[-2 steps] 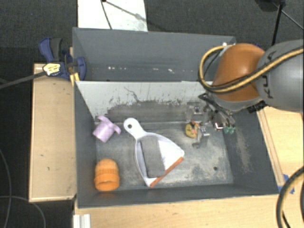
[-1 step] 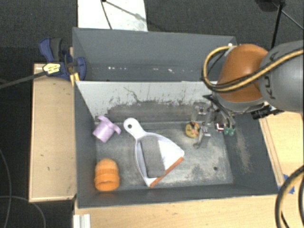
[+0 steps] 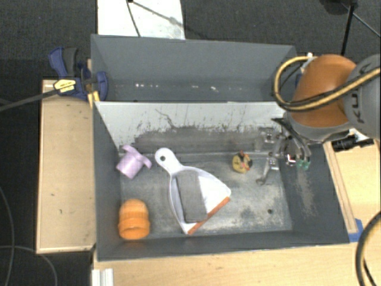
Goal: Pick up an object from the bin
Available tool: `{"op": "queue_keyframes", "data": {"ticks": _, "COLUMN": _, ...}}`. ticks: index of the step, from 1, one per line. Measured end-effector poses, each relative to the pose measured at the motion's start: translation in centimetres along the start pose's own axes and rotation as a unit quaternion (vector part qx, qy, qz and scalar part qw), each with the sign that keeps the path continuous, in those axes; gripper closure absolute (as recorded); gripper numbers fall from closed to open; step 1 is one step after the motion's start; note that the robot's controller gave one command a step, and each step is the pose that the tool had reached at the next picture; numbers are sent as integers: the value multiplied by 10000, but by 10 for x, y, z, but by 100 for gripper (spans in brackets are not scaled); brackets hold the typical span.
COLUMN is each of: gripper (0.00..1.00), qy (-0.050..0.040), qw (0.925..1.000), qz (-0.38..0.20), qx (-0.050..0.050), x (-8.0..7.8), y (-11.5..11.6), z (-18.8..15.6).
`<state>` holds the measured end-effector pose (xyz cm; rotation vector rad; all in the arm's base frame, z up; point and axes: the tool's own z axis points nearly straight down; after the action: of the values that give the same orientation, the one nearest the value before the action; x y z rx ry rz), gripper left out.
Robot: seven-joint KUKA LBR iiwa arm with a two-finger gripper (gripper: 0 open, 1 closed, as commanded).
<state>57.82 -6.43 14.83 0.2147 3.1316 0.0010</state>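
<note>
My gripper (image 3: pixel 266 170) hangs at the right side of the bin, its thin metal fingers pointing down toward the floor with nothing between them. Just left of it, near the back wall, lies a small yellow and brown toy (image 3: pixel 241 162). A white dustpan (image 3: pixel 191 194) with a grey inside and an orange edge rests in the middle of the bin, further left and nearer the front.
A lilac plastic piece (image 3: pixel 132 162) lies at the left, and an orange ribbed lump (image 3: pixel 133 218) sits in the front left corner. The arm with its orange cover and yellow cable stands over the bin's right wall.
</note>
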Motion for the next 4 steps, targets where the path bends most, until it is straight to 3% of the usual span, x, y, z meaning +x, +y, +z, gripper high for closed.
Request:
{"op": "queue_keyframes", "data": {"ticks": 1, "gripper": 0, "qy": -4, "qw": 9995, "qz": 327, "qx": 4, "x": -3, "y": -15, "z": 4}}
{"op": "queue_keyframes", "data": {"ticks": 2, "gripper": 0, "qy": -3, "qw": 9990, "qz": 455, "qx": 3, "x": -5, "y": 8, "z": -11}}
{"op": "queue_keyframes", "data": {"ticks": 3, "gripper": 0, "qy": -32, "qw": 9971, "qz": -761, "qx": 2, "x": -9, "y": 11, "z": 22}}
{"op": "queue_keyframes", "data": {"ticks": 4, "gripper": 100, "qy": -16, "qw": 9999, "qz": 103, "qx": 2, "x": -14, "y": 13, "z": 46}}
